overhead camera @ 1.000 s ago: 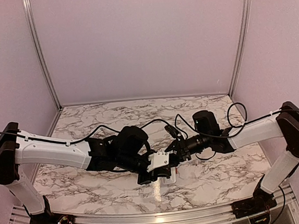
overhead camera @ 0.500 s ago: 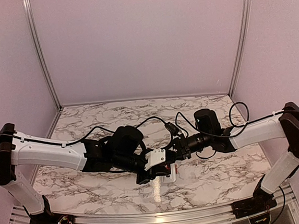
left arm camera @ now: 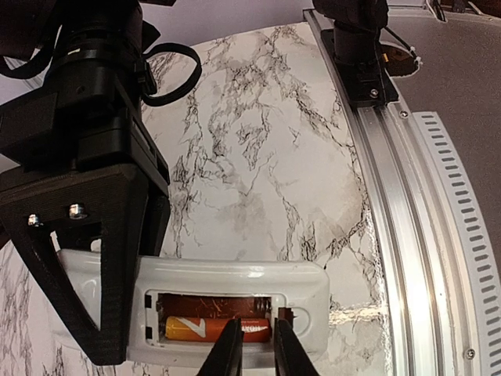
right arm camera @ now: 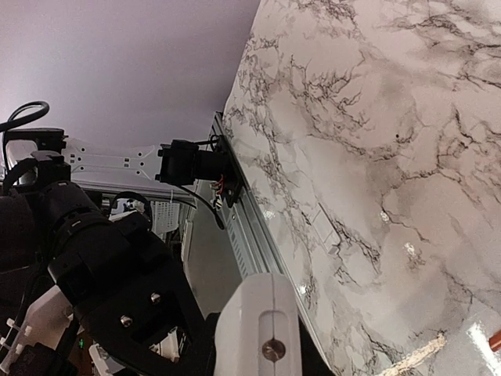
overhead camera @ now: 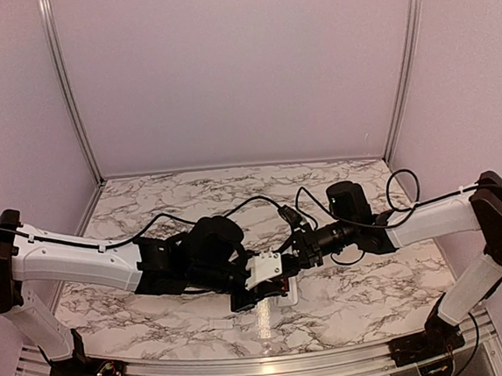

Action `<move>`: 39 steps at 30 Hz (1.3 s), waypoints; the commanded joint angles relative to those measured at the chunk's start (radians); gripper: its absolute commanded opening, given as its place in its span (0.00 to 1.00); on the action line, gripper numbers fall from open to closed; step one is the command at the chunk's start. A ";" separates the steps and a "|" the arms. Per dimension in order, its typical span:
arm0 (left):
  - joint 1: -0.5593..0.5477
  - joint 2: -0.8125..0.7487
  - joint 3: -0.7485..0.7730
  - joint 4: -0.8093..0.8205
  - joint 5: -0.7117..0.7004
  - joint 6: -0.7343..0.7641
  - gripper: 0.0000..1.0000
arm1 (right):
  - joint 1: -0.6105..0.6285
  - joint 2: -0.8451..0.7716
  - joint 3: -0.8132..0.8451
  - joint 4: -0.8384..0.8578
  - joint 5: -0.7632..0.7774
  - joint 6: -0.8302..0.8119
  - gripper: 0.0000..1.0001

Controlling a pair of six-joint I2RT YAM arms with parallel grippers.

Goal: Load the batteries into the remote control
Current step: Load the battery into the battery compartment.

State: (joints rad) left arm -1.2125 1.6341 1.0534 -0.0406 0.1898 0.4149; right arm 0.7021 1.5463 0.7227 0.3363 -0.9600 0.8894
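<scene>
The whole thing sat on a glossy white tabletop point(overhead camera: 190, 193) with grey marble veining, boxed in by a plain pale lilac back wall point(overhead camera: 240, 66) and matching side panels point(overhead camera: 6, 104). Silvery aluminium posts point(overhead camera: 66, 90) ran up the two back corners, and a ribbed metal rail point(overhead camera: 249, 368) edged the near side. Lighting was soft and even, with a few glints on the marble.
</scene>
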 commanded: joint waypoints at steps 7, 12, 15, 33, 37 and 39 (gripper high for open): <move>-0.004 -0.169 -0.151 0.062 -0.063 -0.091 0.32 | -0.029 -0.006 0.044 0.033 -0.062 -0.006 0.00; 0.000 -0.343 -0.325 0.358 -0.214 -0.295 0.68 | -0.036 -0.016 0.051 0.025 -0.036 -0.051 0.00; 0.010 -0.422 -0.410 0.505 -0.384 -0.570 0.99 | -0.040 -0.031 0.057 0.007 -0.011 -0.084 0.00; -0.004 -0.061 -0.117 0.263 -0.361 -0.964 0.77 | -0.041 -0.117 0.060 -0.102 0.175 -0.211 0.00; -0.014 0.006 -0.070 0.240 -0.341 -0.958 0.66 | -0.041 -0.117 0.058 -0.107 0.183 -0.211 0.00; -0.015 0.029 -0.050 0.224 -0.342 -0.954 0.63 | -0.041 -0.118 0.056 -0.105 0.181 -0.210 0.00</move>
State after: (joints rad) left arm -1.2198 1.6260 0.9562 0.2302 -0.1715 -0.5365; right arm 0.6689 1.4483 0.7555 0.2440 -0.7979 0.6968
